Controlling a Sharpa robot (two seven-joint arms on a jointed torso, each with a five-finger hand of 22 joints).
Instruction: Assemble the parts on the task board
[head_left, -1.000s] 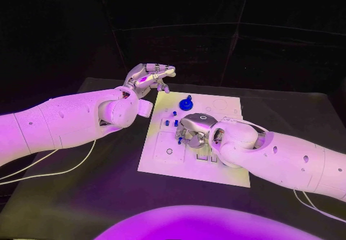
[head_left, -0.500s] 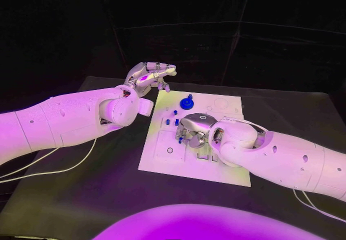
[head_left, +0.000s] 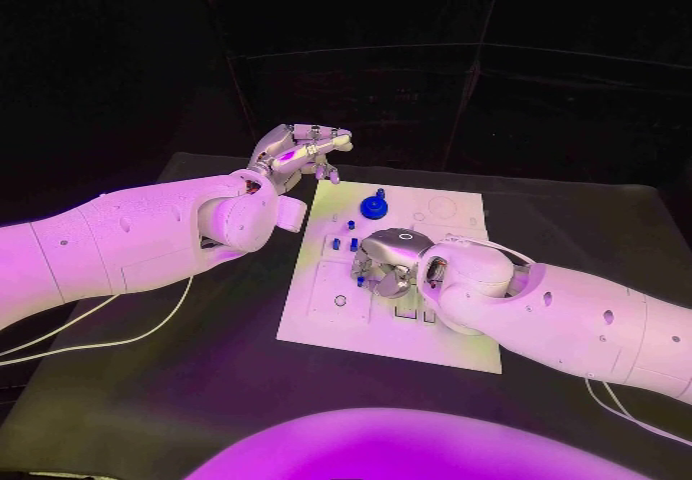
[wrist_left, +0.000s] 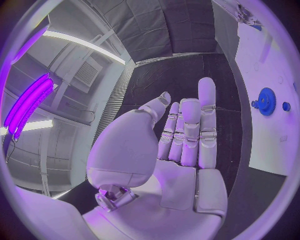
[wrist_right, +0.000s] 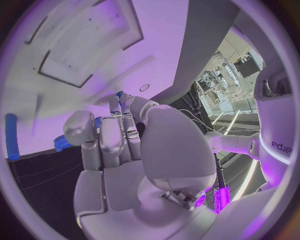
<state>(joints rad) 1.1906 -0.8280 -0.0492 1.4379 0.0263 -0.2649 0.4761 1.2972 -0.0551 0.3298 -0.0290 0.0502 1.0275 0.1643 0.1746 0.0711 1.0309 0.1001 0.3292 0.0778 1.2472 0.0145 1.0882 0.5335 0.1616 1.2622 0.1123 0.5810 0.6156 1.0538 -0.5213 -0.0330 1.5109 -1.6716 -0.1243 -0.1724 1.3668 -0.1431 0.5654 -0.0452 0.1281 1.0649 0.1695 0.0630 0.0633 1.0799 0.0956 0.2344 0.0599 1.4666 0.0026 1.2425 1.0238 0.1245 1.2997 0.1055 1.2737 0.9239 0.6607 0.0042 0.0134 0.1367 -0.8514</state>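
Risk: the right hand (head_left: 387, 268) was low over the middle of the task board (head_left: 325, 320), and its fingertips showed in the head view. A part pressed in at a tilt could jam or skid across the plate.
Second risk: small blue pegs (head_left: 343, 243) stood just beside the right hand. A sideways sweep of the fingers could knock them over.
Third risk: the left hand (head_left: 300, 150) hung raised past the board's far left corner, so nothing steadied the plate. A hard push from the right hand might shift it on the black table (head_left: 173, 380).
Right hand state: fingers (wrist_right: 112, 135) curled over the board, with a blue piece (wrist_right: 62, 142) showing next to them in the right wrist view. I could not tell whether they held it or merely touched it.
Left hand state: fingers (wrist_left: 187, 130) straight and close together in the left wrist view, palm bare, nothing in it.
Task board look: a white rectangular plate with recessed outlines, small holes and slots.
Board place: centre of the table, between the 2 arms.
Parts: a blue gear (head_left: 372, 208) stood near the board's far edge, apart from both hands; it also showed in the left wrist view (wrist_left: 267, 101). A blue rod (wrist_right: 11, 136) lay at the board's rim in the right wrist view.
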